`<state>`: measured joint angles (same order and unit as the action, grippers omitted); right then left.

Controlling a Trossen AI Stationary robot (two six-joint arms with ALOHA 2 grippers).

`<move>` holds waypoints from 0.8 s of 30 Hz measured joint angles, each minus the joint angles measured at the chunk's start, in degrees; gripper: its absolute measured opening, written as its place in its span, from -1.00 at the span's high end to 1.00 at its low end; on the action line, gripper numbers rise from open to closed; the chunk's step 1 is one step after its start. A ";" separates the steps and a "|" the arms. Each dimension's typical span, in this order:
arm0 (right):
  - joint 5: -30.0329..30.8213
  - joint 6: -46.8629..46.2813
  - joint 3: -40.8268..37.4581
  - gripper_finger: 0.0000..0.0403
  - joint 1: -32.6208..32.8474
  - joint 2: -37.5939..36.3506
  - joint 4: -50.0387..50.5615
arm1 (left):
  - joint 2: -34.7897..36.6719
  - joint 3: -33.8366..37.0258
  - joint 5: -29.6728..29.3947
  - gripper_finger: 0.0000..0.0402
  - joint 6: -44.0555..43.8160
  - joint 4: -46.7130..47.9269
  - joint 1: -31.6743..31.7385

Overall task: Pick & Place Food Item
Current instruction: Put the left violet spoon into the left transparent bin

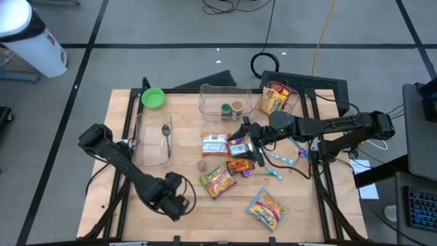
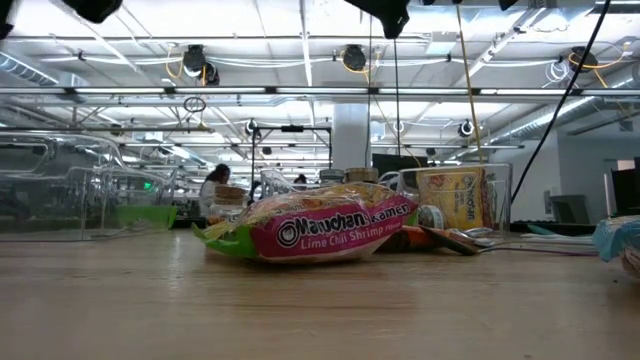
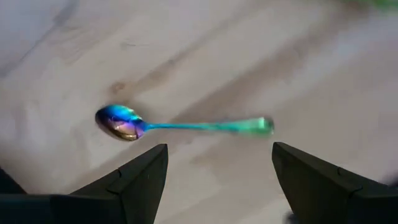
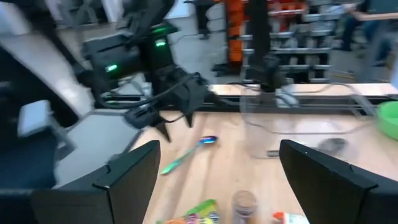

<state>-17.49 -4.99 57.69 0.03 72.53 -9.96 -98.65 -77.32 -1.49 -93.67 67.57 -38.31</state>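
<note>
Overhead, right end effector [image 1: 254,147] open, empty

Ceiling lights [image 2: 352,58] glaring bright in low view, near table edge [image 2: 300,320] going soft. Right wrist view smearing with motion blur. Spoon [image 3: 180,124] blurring slightly in left wrist view. Overhead view evenly lit, shadows soft.

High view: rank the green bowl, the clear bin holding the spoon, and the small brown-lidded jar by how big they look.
1. Clear bin holding the spoon, plainly the largest footprint.
2. Green bowl, much smaller than the bin.
3. Small brown-lidded jar, the smallest.
All three sit at table level, so nearness to the camera should not upset the ranking.
</note>
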 joint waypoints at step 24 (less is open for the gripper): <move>22.16 -11.86 0.00 -0.59 4.10 0.04 -5.08 | 1.54 12.18 -3.24 -0.46 74.60 -2.06 -0.81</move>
<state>4.67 -16.86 57.69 4.12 72.58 -15.04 -97.11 -65.14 -4.72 -19.07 65.50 -39.11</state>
